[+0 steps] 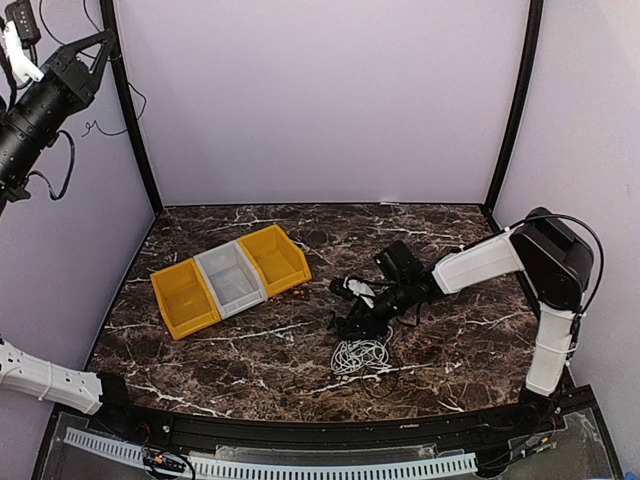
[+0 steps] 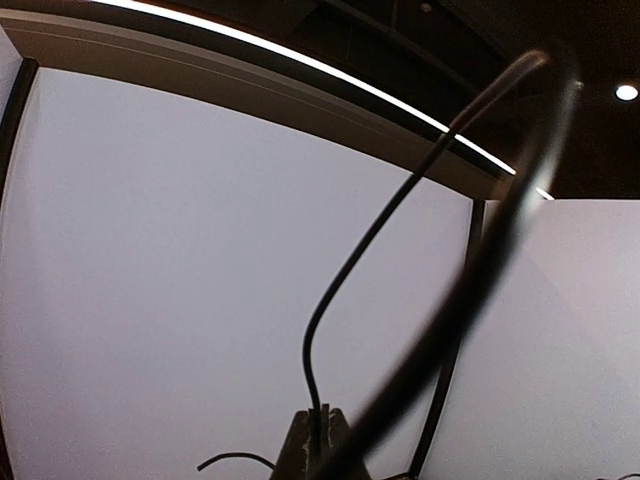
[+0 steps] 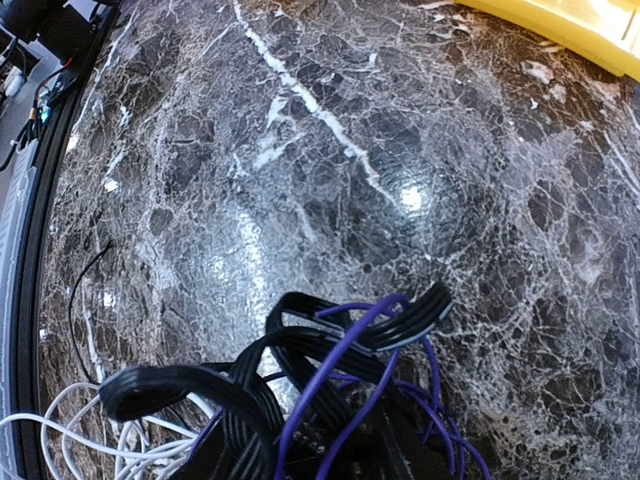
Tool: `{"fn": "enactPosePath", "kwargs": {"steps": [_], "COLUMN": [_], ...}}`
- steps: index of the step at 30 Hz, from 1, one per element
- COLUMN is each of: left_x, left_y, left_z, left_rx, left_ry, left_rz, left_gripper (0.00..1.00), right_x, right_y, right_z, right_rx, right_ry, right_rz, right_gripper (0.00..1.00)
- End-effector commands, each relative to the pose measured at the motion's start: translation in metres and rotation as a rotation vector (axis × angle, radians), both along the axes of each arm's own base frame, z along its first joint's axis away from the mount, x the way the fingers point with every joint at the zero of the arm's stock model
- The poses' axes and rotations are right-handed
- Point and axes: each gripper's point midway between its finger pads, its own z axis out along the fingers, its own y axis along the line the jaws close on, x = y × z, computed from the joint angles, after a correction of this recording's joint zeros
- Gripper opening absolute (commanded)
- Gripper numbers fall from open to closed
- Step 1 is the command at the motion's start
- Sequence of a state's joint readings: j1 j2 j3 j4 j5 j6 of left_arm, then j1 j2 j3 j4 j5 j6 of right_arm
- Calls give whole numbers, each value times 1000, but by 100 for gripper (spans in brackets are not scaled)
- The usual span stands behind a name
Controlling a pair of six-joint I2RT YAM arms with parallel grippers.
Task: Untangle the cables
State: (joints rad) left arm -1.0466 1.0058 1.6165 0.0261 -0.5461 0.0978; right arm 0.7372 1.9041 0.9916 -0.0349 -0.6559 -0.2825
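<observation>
on the left half of the marble table point(image 1: 470, 340), three open bins stand in a slanted row with their sides touching: the nearer yellow bin point(image 1: 183, 298), the grey bin point(image 1: 232, 280) in the middle, and the farther yellow bin point(image 1: 275, 260). all three show only bare plastic inside. the cables lie on the tabletop, well apart from the bins.

near the middle of the table, right of the bins, lies a small tangle of black cables point(image 1: 365, 318). just beside it, on the side toward the arm bases, a white cable point(image 1: 360, 355) lies in loose loops. the right arm reaches in from the right edge, and the right gripper point(image 1: 352, 322) is down at the black tangle. from the right wrist, the black cables point(image 3: 230, 385) arch up close to the lens with purple wires point(image 3: 340, 380) threaded through them. the white cable point(image 3: 90, 440) spreads at the lower left, and a yellow bin edge point(image 3: 560, 25) shows in the far corner. the bundle hides the fingers, so i cannot tell how wide they stand or whether they have hold of anything.

the left arm is raised high at the upper left of the top view, with the left gripper point(image 1: 95, 48) well above the table. its wrist camera looks up at the pale wall and ceiling. there the left gripper point(image 2: 318, 440) is closed tight, pinching a thin black cable point(image 2: 380, 230) that rises from between the fingertips and curves up toward the right.
</observation>
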Motion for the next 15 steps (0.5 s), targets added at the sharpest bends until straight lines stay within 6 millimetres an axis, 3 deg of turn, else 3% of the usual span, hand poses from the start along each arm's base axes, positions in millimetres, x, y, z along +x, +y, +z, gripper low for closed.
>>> {"fn": "enactPosePath", "kwargs": {"steps": [1, 8, 9, 11, 12, 15], "left_x": [23, 36, 37, 37, 38, 34], "left_y": [1, 19, 25, 31, 28, 32], "left_z": [-49, -107, -113, -131, -147, -166], "left_rx": [124, 178, 154, 149, 171, 123], "left_ry": [131, 345, 373, 419, 440, 475], "left_rz": [143, 263, 287, 307, 307, 275], "left_gripper": [0, 0, 0, 0, 0, 0], "right_x": [9, 29, 29, 23, 21, 29], "right_y": [0, -11, -13, -20, -24, -39], "right_z": [21, 109, 122, 144, 152, 174], "right_rx": [-9, 43, 52, 39, 25, 15], "right_ry": [-44, -225, -250, -275, -296, -324], "right_rz": [3, 23, 30, 73, 94, 56], "right_gripper": [44, 66, 72, 97, 98, 98]}}
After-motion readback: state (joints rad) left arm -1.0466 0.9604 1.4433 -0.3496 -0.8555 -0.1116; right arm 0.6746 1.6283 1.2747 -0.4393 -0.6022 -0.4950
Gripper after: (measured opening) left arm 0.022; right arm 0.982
